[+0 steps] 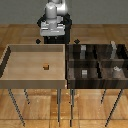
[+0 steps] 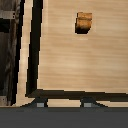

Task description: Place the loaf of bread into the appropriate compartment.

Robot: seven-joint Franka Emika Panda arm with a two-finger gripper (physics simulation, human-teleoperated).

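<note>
The loaf of bread (image 1: 46, 66) is a tiny orange-brown cube lying on the floor of the light wooden tray (image 1: 15, 55), a little toward the exterior view's right of the tray's middle. In the wrist view the loaf (image 2: 84, 22) lies alone on pale wood, well away from my fingertips (image 2: 40, 103). My gripper (image 1: 52, 35) hangs above the tray's far wall, high over the loaf. In the wrist view the gripper (image 2: 64, 104) is open, with nothing between its fingers.
A dark box (image 1: 97, 62) divided into several compartments stands against the tray on the exterior view's right, with small grey objects (image 1: 84, 73) in some of them. Its dark wall (image 2: 10, 45) shows in the wrist view. Both containers stand on thin legs over a wooden floor.
</note>
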